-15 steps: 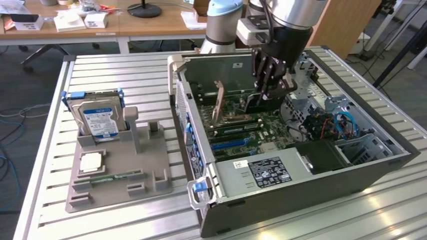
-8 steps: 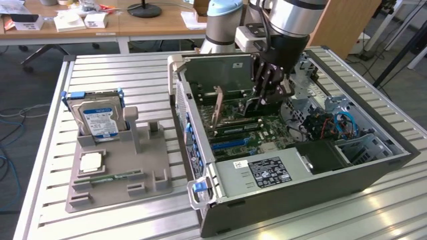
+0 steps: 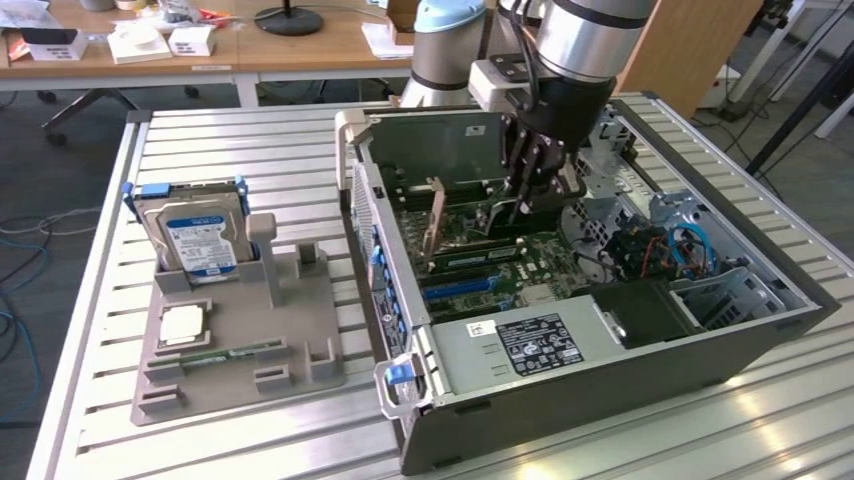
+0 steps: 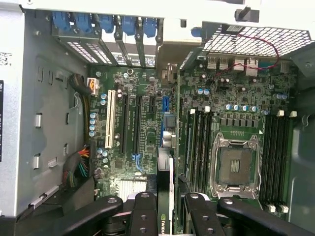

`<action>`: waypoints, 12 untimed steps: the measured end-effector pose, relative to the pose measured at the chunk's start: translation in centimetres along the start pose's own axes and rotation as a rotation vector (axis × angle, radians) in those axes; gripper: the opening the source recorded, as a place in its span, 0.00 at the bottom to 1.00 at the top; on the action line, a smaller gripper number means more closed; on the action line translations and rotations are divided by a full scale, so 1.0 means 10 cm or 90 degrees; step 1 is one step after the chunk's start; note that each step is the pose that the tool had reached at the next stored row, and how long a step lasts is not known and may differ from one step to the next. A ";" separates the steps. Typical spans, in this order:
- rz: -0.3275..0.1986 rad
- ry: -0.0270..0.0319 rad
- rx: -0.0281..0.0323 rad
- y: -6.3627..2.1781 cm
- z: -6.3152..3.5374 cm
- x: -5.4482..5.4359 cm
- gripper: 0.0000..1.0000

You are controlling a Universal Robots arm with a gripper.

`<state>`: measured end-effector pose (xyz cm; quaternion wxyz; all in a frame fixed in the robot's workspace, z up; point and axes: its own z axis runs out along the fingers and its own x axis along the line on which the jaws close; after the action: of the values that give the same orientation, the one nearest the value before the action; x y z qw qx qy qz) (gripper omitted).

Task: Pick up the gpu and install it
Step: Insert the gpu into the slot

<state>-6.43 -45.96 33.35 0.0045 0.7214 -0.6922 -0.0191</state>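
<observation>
The fingers (image 4: 168, 195) are closed on the gpu (image 4: 165, 219), one black finger on each flat side of the thin card. In the wrist view it is seen edge-on, running straight out from the gap between them. A green logo shows on its dark face near the grip, and a pale edge runs along the card further out. The card stands upright over the motherboard (image 4: 147, 93). It lies in line with the strip of board between the black expansion slots (image 4: 130, 123) and the bank of memory slots (image 4: 199, 132). Its far end points toward the blue slot (image 4: 165, 104) and the blue clips (image 4: 106, 22) at the back of the case (image 3: 601, 380). Whether its lower edge touches a slot cannot be told. The white slot (image 4: 110, 120) lies further to one side, and the CPU socket (image 4: 235, 164) sits on the other side of the memory slots. In the exterior view the arm (image 3: 594, 40) comes down from above, and its fingers (image 3: 534, 205) reach into the open case near the middle of the board. Well apart, toward the exterior view's left, a grey holder (image 3: 254, 340) rests on the slatted worktop (image 3: 747, 420). A hard drive (image 3: 200, 235) stands upright in it and a memory stick (image 3: 220, 352) lies flat in it.
</observation>
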 end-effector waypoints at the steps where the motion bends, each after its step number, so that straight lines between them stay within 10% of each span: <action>1: 0.000 -0.0001 0.0001 0.000 0.001 0.00 0.26; 12: 0.014 -0.0006 0.0004 -0.002 0.078 0.00 0.26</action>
<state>-6.44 -45.96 32.57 0.0041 0.7140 -0.6998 -0.0192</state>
